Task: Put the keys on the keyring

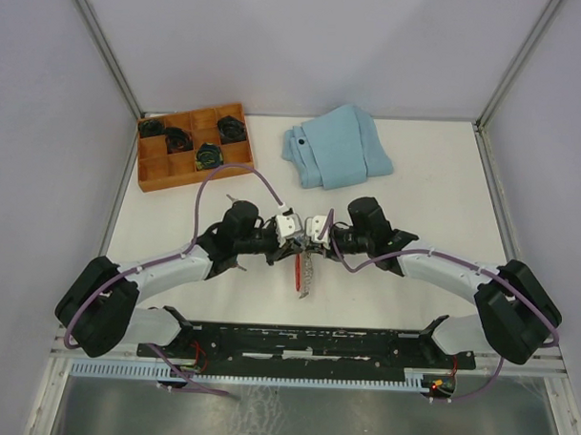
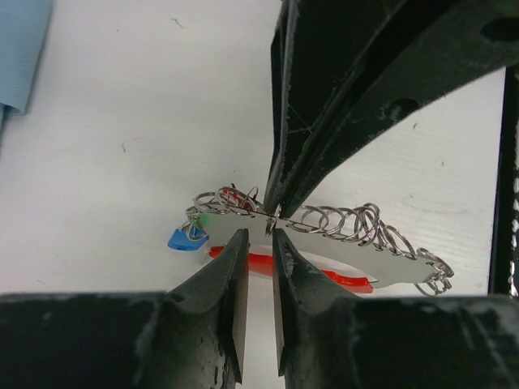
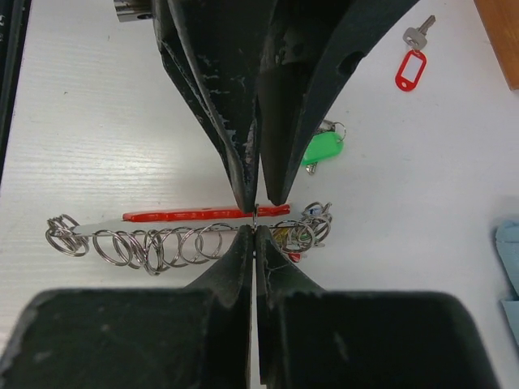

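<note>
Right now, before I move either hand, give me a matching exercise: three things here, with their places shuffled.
1 red-tagged key
2 keyring
3 folded light-blue cloth

A between the left hand and the right hand
B beside the wooden tray, far side
C loose on the table, apart from the others

Pairs: 1-C, 2-A, 3-B

Tray (image 1: 192,184) left of cloth (image 1: 339,148), keyring (image 1: 304,275) before both

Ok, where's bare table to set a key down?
Bare table: right side, between blue cloth and right arm. Crowded mid-table, where left gripper and right gripper meet at the keyring, and leftward, where loose keys lie near the wooden tray.
</note>
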You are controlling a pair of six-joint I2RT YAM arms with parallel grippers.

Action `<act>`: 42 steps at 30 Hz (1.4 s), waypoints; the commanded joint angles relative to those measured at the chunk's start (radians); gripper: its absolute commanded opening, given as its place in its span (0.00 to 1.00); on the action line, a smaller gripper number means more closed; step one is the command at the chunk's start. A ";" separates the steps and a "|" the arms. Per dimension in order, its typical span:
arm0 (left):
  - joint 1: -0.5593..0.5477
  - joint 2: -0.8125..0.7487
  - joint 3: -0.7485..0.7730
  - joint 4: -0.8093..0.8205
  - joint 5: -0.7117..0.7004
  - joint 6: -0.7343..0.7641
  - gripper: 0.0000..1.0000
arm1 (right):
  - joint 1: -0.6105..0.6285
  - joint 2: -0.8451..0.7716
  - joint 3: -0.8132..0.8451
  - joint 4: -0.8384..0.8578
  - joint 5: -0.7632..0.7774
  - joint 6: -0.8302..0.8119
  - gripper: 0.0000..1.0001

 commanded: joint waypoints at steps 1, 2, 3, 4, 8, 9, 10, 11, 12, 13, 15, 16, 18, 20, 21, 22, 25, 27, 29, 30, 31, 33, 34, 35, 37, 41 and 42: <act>-0.004 -0.057 -0.022 0.198 -0.143 -0.085 0.28 | 0.005 -0.039 -0.011 0.042 0.029 -0.002 0.01; -0.005 -0.063 -0.034 0.230 -0.187 -0.118 0.30 | 0.003 -0.044 -0.021 0.055 0.032 0.006 0.01; -0.005 -0.067 -0.043 0.256 -0.237 -0.160 0.32 | 0.002 -0.049 -0.030 0.070 0.035 0.013 0.01; -0.005 -0.069 -0.046 0.270 -0.303 -0.199 0.36 | 0.001 -0.050 -0.037 0.081 0.039 0.022 0.01; -0.006 -0.078 -0.041 0.248 -0.518 -0.374 0.48 | 0.000 -0.062 -0.072 0.144 0.053 0.056 0.01; -0.005 -0.082 -0.038 0.229 -0.563 -0.412 0.50 | -0.001 -0.065 -0.080 0.158 0.055 0.066 0.01; -0.004 -0.086 -0.036 0.207 -0.602 -0.447 0.51 | -0.002 -0.069 -0.089 0.172 0.058 0.075 0.01; -0.005 -0.092 -0.036 0.186 -0.638 -0.484 0.53 | -0.002 -0.073 -0.095 0.185 0.063 0.084 0.01; -0.005 -0.098 -0.038 0.165 -0.678 -0.517 0.54 | -0.003 -0.075 -0.102 0.193 0.068 0.091 0.01; -0.004 -0.107 -0.040 0.131 -0.710 -0.554 0.54 | -0.003 -0.075 -0.107 0.199 0.072 0.100 0.01; -0.003 -0.122 -0.041 0.070 -0.773 -0.624 0.57 | -0.004 -0.076 -0.111 0.210 0.082 0.133 0.01; -0.002 -0.130 -0.037 0.027 -0.802 -0.662 0.59 | -0.005 -0.075 -0.114 0.217 0.090 0.146 0.01; -0.002 -0.145 -0.025 -0.059 -0.851 -0.720 0.66 | -0.007 -0.074 -0.134 0.274 0.112 0.181 0.01; -0.001 -0.163 -0.017 -0.141 -0.893 -0.767 0.72 | -0.007 -0.078 -0.152 0.321 0.122 0.202 0.01; 0.000 -0.170 -0.014 -0.179 -0.915 -0.791 0.73 | -0.008 -0.078 -0.155 0.330 0.122 0.207 0.01; 0.001 -0.178 -0.014 -0.216 -0.942 -0.820 0.75 | -0.006 -0.076 -0.155 0.330 0.122 0.211 0.01; 0.006 -0.187 -0.009 -0.346 -1.034 -0.919 0.81 | -0.006 -0.087 -0.161 0.332 0.118 0.212 0.01; 0.013 -0.181 0.018 -0.441 -1.076 -0.973 0.81 | -0.006 -0.104 -0.173 0.344 0.122 0.208 0.01; 0.015 -0.170 0.044 -0.534 -1.119 -1.019 0.81 | -0.006 -0.121 -0.178 0.352 0.123 0.207 0.01; 0.016 -0.163 0.061 -0.580 -1.139 -1.046 0.81 | -0.006 -0.127 -0.181 0.353 0.123 0.208 0.01; 0.017 -0.156 0.076 -0.624 -1.157 -1.072 0.80 | -0.007 -0.133 -0.182 0.353 0.123 0.208 0.01; 0.026 -0.145 0.095 -0.697 -1.194 -1.135 0.76 | -0.005 -0.142 -0.190 0.366 0.118 0.213 0.01; 0.032 -0.139 0.098 -0.721 -1.198 -1.170 0.75 | -0.005 -0.148 -0.194 0.374 0.115 0.215 0.01; 0.040 -0.135 0.097 -0.742 -1.197 -1.202 0.73 | -0.005 -0.152 -0.199 0.381 0.112 0.217 0.01; 0.056 -0.127 0.088 -0.770 -1.199 -1.267 0.68 | -0.003 -0.157 -0.204 0.391 0.105 0.222 0.01; 0.072 -0.104 0.087 -0.811 -1.198 -1.401 0.63 | 0.002 -0.159 -0.204 0.394 0.095 0.226 0.01; 0.073 -0.095 0.091 -0.818 -1.193 -1.431 0.63 | 0.003 -0.159 -0.206 0.394 0.094 0.226 0.01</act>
